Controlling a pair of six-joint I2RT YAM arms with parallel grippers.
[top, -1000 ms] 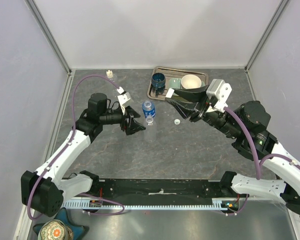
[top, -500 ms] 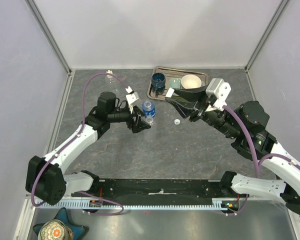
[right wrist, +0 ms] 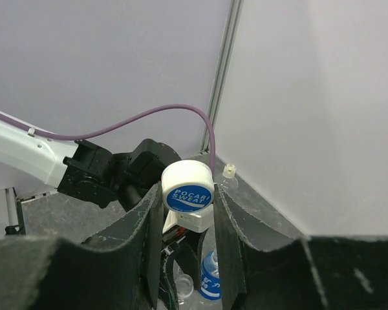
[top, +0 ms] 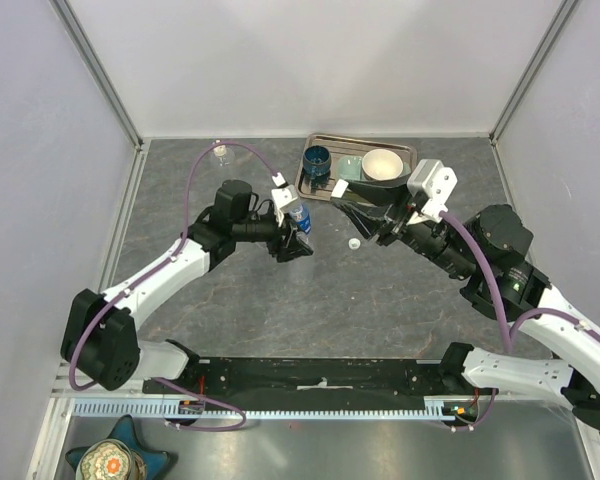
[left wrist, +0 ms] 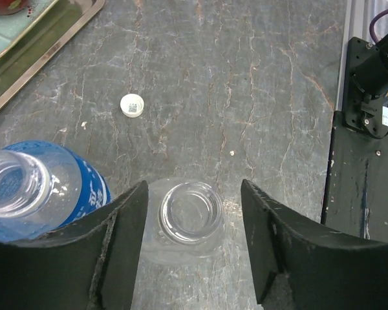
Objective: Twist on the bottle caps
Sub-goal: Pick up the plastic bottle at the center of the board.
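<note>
Bottle cap [right wrist: 187, 188]: held clamped in right gripper [right wrist: 185, 197], aloft for threading; straddled open-necked clear bottle [left wrist: 191, 213] with left gripper [left wrist: 194, 188], jaws apart, likely to steady it beside blue-labelled bottle [left wrist: 32, 187].

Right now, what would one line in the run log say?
left gripper: open, straddling uncapped clear bottle | right gripper: shut on Pocari Sweat cap | loose cap: on table | blue-label bottle: uncapped

The bottle [left wrist: 184, 216] is glossy clear plastic, the table [left wrist: 258, 97] matt stone-look, the tray [top: 360, 138] shiny metal.
</note>
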